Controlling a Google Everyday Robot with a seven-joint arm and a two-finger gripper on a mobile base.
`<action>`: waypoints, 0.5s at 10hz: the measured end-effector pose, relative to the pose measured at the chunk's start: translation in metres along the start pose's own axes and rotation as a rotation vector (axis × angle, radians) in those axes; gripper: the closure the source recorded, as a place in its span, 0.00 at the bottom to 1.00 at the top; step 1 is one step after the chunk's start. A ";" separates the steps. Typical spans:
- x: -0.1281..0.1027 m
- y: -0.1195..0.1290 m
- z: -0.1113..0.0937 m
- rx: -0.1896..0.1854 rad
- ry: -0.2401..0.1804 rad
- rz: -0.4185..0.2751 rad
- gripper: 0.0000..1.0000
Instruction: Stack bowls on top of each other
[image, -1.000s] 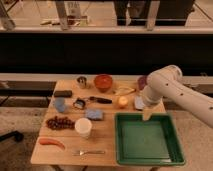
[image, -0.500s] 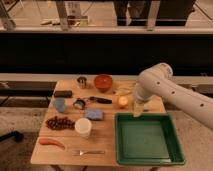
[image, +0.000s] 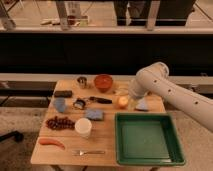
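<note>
The glossy orange-red bowl stands upright at the back middle of the wooden table. The dull purple bowl is hidden, with my white arm reaching in from the right over the table's back right corner. My gripper is at the arm's low end, just right of the orange-red bowl and above a small orange fruit. It is apart from the bowl.
A green tray fills the front right. A small metal cup, a white paper cup, a blue cup, a blue sponge, dark grapes, a fork and a grey-blue object lie about.
My arm has swung left, from above the tray's back edge toward the back middle of the table, closer to the orange-red bowl. It now covers the purple bowl.
</note>
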 end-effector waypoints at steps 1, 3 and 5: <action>-0.004 -0.009 0.009 0.009 -0.016 -0.013 0.20; -0.019 -0.026 0.027 0.014 -0.039 -0.045 0.20; -0.033 -0.035 0.040 0.016 -0.048 -0.073 0.20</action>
